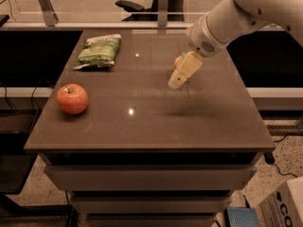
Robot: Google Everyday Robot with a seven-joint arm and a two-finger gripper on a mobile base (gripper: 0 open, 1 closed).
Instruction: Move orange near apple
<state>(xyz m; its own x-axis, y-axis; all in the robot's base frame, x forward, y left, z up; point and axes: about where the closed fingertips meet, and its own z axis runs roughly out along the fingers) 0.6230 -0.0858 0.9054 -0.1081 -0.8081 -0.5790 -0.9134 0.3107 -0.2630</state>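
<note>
The apple point(72, 99), large, red-orange and with a short dark stem, sits at the table's left side near the front. The orange point(177, 60) is small; only a sliver of it shows behind the upper left of my gripper, at the table's middle right. My gripper point(175, 82) hangs from the white arm that comes in from the upper right. It points down and to the left, and its tip is above the tabletop. I cannot tell whether it touches the orange.
A green snack bag point(98, 52) lies at the table's back left. The brown table point(142, 131) has drawers below its front edge. A cardboard box point(284, 207) stands on the floor at the lower right. An office chair point(130, 6) is behind the table.
</note>
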